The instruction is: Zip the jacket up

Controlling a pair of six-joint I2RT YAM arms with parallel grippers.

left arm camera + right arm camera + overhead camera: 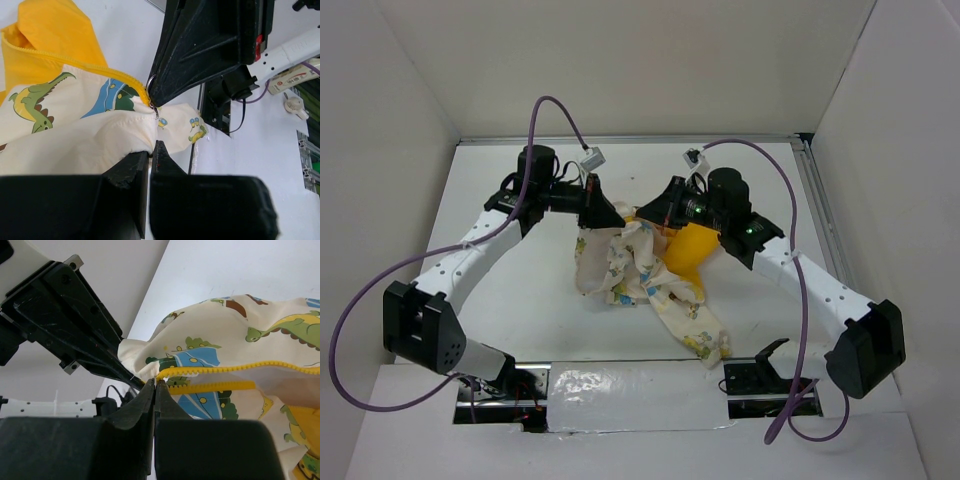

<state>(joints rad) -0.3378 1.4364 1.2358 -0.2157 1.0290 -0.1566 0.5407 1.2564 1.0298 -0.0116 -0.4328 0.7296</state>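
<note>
The left arm [470, 250] rose from its base at the near left corner, reached away over the worktop [520, 300] and bent at the wrist, so that the left hand [592, 215] pointed to the right. Its fingers were pressed together on a fold of the cream cloth of the jacket [640, 275].

The jacket hung lifted between the two hands at mid-worktop. Its lower part trailed on the surface toward the near edge, with the yellow-orange lining [688, 255] showing on its right side. Green dinosaur prints [35, 100] ran across the cloth. In the right wrist view the two toothed rows of the yellow zip [210, 370] lay apart.

The right hand [655, 212] pointed left, its tips almost meeting the left hand's, and was pinched narrow on the jacket at the zip's end beside the small metal slider [149, 81]. The right arm [810, 280] angled back to its base at the near right. A white label [292, 77] on it carried print too small to read.
</note>
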